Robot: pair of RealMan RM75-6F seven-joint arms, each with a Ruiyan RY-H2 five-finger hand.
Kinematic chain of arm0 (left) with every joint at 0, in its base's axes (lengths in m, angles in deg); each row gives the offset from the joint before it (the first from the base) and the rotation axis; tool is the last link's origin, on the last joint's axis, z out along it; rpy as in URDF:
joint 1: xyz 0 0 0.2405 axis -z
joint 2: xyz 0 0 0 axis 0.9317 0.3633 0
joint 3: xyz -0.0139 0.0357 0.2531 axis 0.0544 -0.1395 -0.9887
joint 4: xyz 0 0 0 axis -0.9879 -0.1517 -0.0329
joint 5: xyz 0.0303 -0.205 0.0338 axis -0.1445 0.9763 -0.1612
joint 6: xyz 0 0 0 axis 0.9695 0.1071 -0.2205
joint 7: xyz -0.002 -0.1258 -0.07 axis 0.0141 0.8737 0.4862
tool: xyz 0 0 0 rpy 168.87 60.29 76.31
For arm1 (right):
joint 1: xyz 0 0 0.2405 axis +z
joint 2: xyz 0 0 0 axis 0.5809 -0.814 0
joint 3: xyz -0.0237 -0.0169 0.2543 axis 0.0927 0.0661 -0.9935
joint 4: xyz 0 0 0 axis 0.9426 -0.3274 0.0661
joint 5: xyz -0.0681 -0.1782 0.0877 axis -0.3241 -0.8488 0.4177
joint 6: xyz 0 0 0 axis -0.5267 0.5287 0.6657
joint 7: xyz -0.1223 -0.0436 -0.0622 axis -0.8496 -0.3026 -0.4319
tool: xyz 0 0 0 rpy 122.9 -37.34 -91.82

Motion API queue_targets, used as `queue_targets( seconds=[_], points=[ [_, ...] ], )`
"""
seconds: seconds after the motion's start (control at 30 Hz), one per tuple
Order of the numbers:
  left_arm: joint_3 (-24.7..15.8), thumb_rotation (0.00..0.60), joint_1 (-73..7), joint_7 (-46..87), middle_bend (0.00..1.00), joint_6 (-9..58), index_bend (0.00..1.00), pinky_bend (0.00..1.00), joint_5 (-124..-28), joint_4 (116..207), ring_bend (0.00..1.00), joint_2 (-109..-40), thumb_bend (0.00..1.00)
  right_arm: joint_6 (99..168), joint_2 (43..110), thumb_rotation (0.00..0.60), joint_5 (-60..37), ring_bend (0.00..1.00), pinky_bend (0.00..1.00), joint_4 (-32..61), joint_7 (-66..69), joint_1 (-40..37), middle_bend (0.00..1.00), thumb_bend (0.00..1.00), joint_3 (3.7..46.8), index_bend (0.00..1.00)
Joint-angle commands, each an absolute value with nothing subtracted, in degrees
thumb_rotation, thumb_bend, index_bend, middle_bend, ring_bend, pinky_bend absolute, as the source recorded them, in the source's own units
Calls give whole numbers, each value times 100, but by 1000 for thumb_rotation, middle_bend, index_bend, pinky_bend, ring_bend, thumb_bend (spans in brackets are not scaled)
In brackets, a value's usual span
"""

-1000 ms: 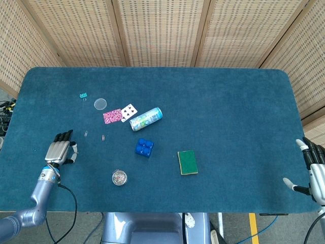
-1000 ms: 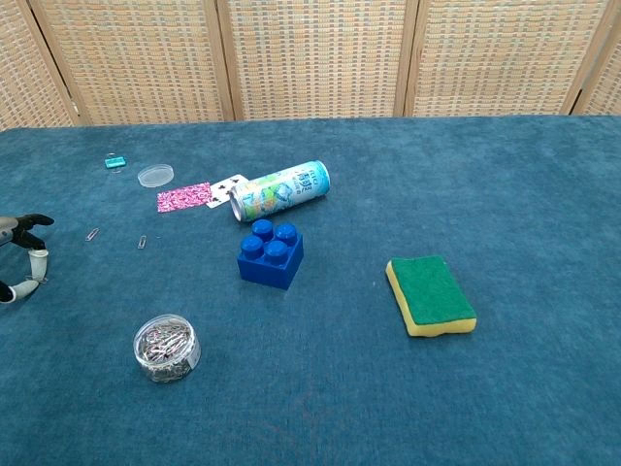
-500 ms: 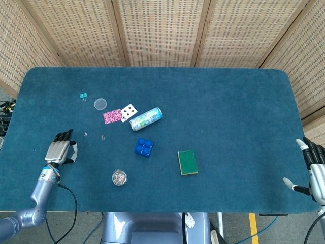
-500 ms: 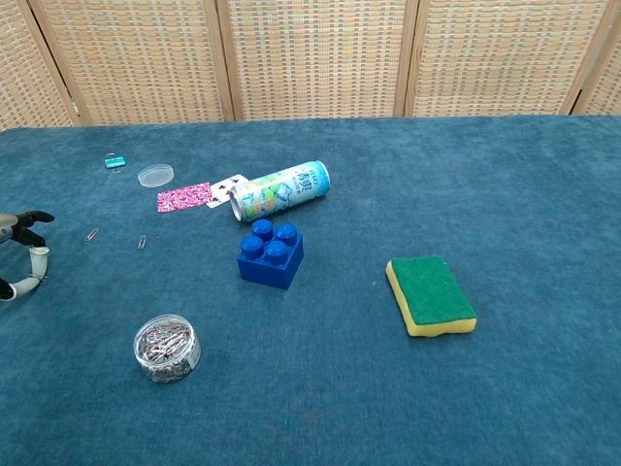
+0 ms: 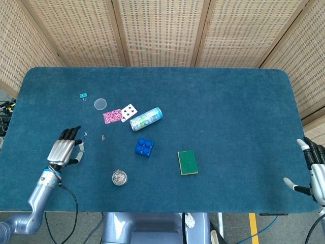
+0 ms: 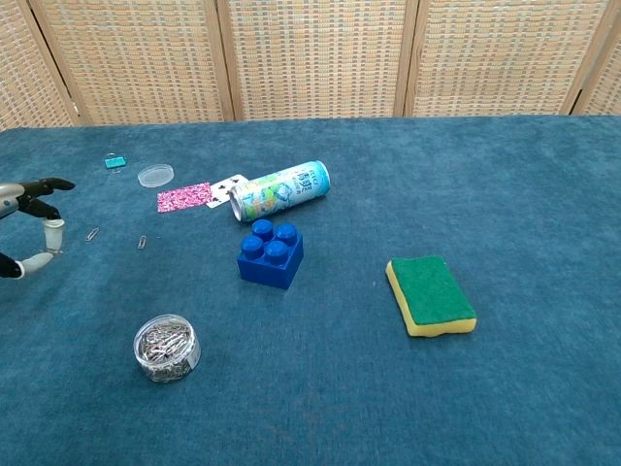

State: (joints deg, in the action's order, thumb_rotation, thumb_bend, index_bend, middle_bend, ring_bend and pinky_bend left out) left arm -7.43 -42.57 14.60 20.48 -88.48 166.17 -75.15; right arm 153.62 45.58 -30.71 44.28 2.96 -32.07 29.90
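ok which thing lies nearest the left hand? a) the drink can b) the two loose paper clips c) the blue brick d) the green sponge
b: the left hand hovers open at the table's left side, and the two loose paper clips lie just ahead of its fingertips, closer than anything else.

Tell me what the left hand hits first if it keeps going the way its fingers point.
Probably the loose paper clips just ahead of the left hand, then the clear lid; height above the table is unclear.

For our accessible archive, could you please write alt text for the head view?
The left hand hovers open over a blue table, near two loose paper clips. A can, toy block and sponge lie mid-table.
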Motion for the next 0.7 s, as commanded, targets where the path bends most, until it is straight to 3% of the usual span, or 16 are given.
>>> queue_targets(
  seconds=[0.03, 0.37, 0.7],
  points=[
    [-997, 600, -4320, 1340, 0, 2343, 663, 0, -9359, 17279, 0, -7240, 464, 15365, 4559, 600, -3073, 0, 0, 4429, 300, -3209, 0, 0, 2990, 0],
    [-1433, 600, -4309, 694, 0, 2392, 663, 0, -9979, 18127, 0, -7134, 464, 15378, 4534, 600, -3068, 0, 0, 4420, 366, -3217, 0, 0, 2979, 0],
    [-1436, 600, -4182, 299, 0, 2091, 663, 0, -9815, 18203, 0, -7478, 464, 15385, 4508, 600, -3069, 0, 0, 4406, 442, -3226, 0, 0, 2973, 0]
  ],
)
